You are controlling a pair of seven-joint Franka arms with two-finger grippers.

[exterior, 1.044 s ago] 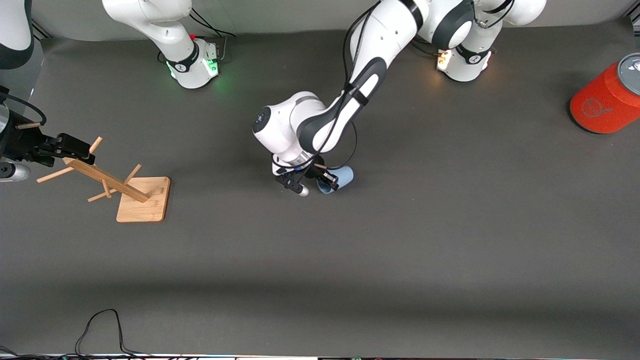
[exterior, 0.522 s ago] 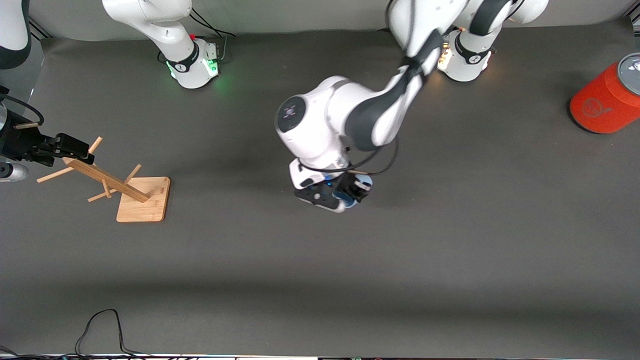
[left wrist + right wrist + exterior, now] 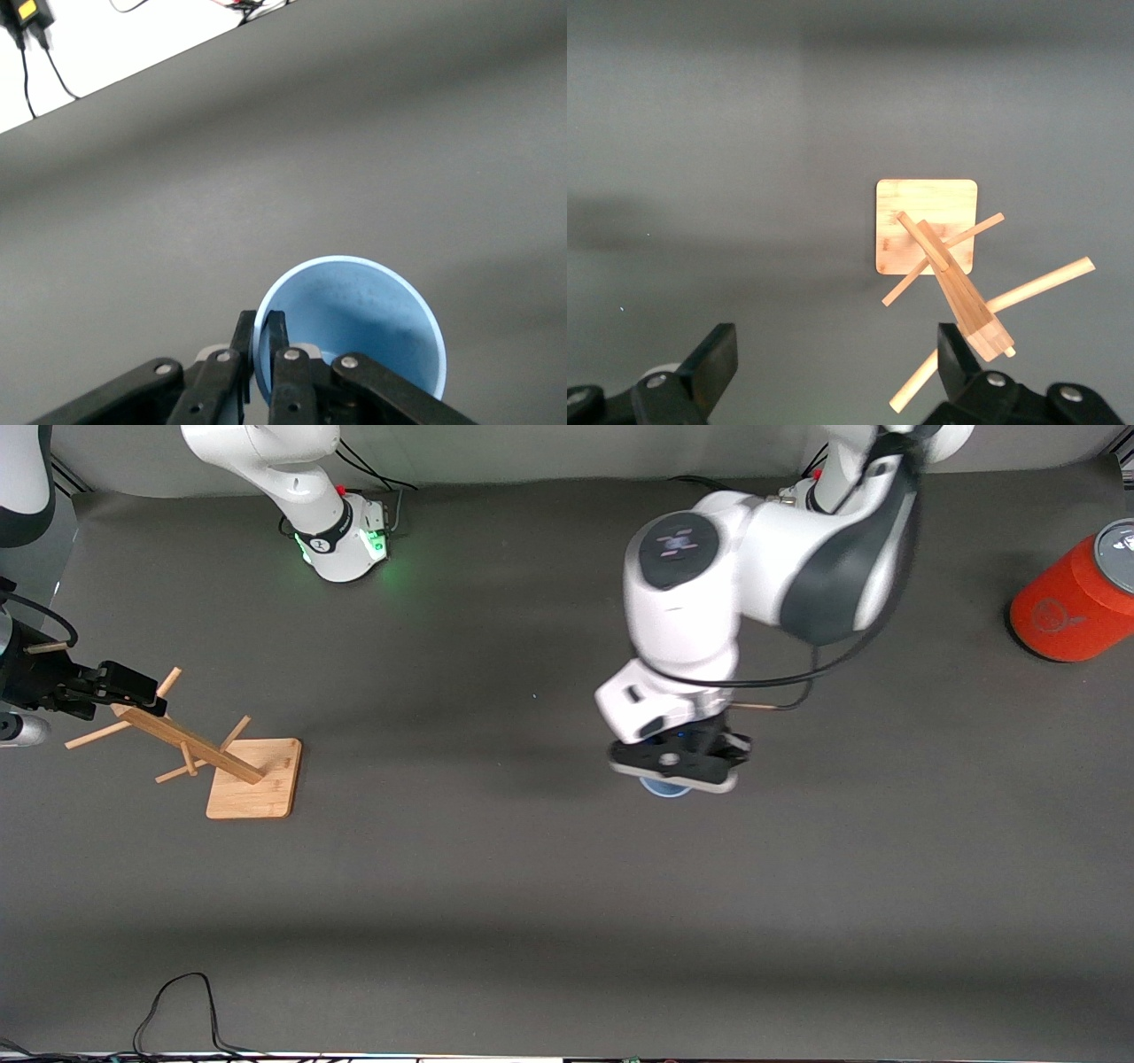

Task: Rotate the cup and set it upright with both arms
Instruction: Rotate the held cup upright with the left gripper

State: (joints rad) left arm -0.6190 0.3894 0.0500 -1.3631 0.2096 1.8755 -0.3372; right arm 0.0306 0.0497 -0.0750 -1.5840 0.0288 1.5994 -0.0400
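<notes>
The pale-blue cup [image 3: 354, 323] hangs from my left gripper [image 3: 260, 335], its open mouth facing the wrist camera. The gripper is shut on the cup's rim, with one finger [image 3: 243, 329] outside the wall and the other inside. In the front view only a blue sliver of the cup [image 3: 664, 788] shows under my left gripper [image 3: 675, 765], which is over the middle of the table. My right gripper [image 3: 120, 682] is open and empty, waiting over the top of the wooden rack at the right arm's end; its fingers [image 3: 716, 359] stand wide apart.
A wooden peg rack on a square base [image 3: 254, 778] stands at the right arm's end and also shows in the right wrist view [image 3: 926, 226]. A large orange can [image 3: 1076, 598] stands at the left arm's end. A black cable [image 3: 177, 1001] lies near the front edge.
My left arm has lifted the cup off the table, where it lay on its side, and carried it toward the left arm's end, turning it mouth-up. The right arm has not moved.
</notes>
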